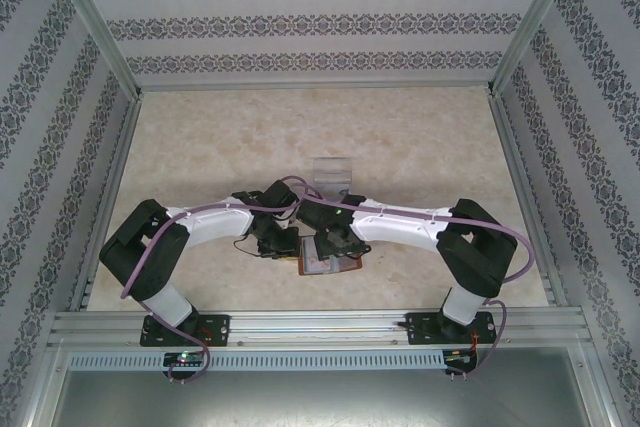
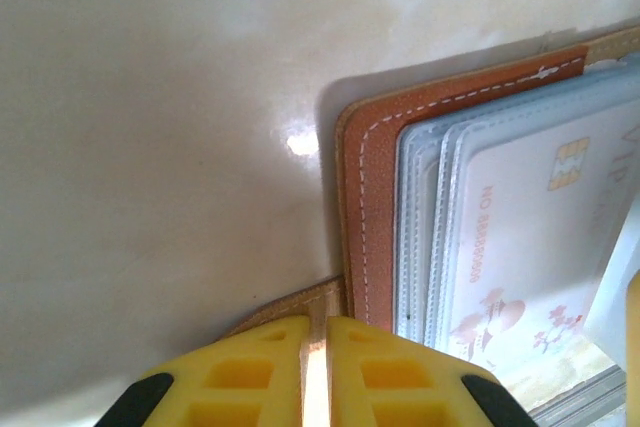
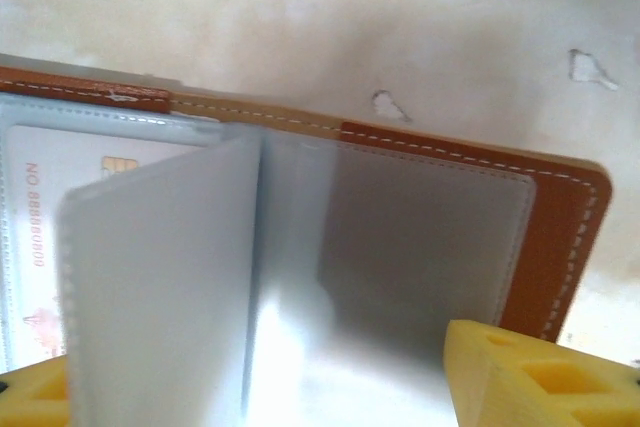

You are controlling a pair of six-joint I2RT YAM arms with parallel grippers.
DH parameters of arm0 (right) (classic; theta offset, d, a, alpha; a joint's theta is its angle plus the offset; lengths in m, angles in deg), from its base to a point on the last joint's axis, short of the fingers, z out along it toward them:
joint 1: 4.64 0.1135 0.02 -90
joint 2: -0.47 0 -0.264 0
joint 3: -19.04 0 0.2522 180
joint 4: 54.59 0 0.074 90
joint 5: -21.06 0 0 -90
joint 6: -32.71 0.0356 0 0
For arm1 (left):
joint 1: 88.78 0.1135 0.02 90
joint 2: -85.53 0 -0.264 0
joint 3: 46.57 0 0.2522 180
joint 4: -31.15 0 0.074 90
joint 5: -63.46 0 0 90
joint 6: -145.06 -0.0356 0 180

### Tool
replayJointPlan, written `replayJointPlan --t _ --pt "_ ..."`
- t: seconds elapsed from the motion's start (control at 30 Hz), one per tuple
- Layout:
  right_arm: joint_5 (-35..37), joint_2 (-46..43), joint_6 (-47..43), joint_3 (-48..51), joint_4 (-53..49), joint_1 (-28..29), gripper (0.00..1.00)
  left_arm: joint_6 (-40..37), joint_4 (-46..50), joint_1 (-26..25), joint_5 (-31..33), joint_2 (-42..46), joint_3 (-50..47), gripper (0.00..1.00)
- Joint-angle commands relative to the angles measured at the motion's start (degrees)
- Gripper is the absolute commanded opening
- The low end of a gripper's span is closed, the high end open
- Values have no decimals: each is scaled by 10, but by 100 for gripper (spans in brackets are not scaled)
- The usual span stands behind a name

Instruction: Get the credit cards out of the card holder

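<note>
From above, we see the card holder [image 1: 338, 267] lying open on the bench [image 1: 200, 147] near its front edge. It sits between the two arms, and most of it is covered by the wrists that meet over it. Close up, the left gripper [image 2: 316, 347] has its yellow fingers nearly closed. A thin tan strip of the holder's edge runs into the slit between them, so we read it as pinching the card holder. How far the strip reaches in is hidden by the fingers. Beside it, the brown stitched cover frames a stack of clear sleeves [image 2: 425, 217]. A pale card [image 2: 520, 247] with a gold chip and small red flowers lies under the top one, and its right end is cut off by the frame. We cannot tell how many cards the other sleeves hold. The right gripper [image 3: 250, 357] has its fingers spread wide, one at each lower corner of its view, with a raised sleeve page between them. That page is blurred and blocks much of the card behind it, and we cannot say whether either finger touches the page. A clear tray [image 1: 330, 169] stands farther back on the bench, its contents hard to make out.
</note>
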Motion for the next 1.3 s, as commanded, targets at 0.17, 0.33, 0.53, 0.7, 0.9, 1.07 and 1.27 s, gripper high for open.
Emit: replayJointPlan --t 0.17,0.33,0.53,0.7,0.9,1.07,1.27 --pt "39 -25 -6 40 -27 1 66 -11 44 3 14 -6 33 16" --pt "34 -25 -3 60 -14 -5 66 -10 53 -6 8 -9 55 16" --pt "29 -46 -2 61 -19 -7 64 -2 57 -21 3 -11 81 16" --pt "10 -90 0 60 -10 -8 62 6 43 -27 -17 -16 87 16" --pt "-31 -125 8 58 25 -12 53 14 21 -38 -41 -29 90 16" --pt "-110 -129 20 88 115 -28 40 20 7 -45 -47 -49 86 15" --pt "-173 -101 26 121 194 -47 33 9 25 -48 -23 -66 87 15"
